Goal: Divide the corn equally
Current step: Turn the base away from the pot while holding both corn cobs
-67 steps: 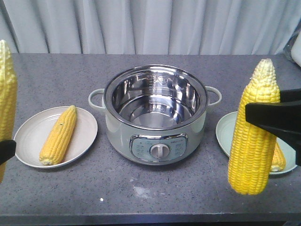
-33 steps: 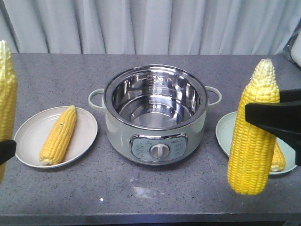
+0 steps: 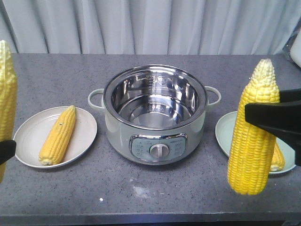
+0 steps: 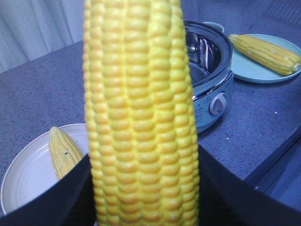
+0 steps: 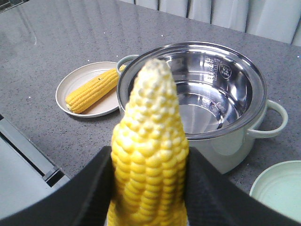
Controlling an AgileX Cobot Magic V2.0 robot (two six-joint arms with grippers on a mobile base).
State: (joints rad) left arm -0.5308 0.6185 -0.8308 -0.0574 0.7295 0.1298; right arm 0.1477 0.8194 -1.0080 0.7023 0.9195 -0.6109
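Left-held cob (image 3: 5,94) is cropped; right-held cob (image 3: 249,157) mostly hides plated cob (image 3: 278,160).

The pot (image 3: 117,127) has a mirror-bright steel bowl inside and a smooth, glossy pale shell that looks like plastic. The counter (image 3: 56,75) is matt grey speckled stone. The left plate (image 3: 28,136) and right plate (image 3: 225,132) look smooth and satin. The corn (image 3: 251,141) is bumpy with a waxy sheen. At the far side hangs a soft cloth curtain (image 3: 141,23).

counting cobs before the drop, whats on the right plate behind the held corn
One cob lies on the green plate. The held cob hides most of it from the front.
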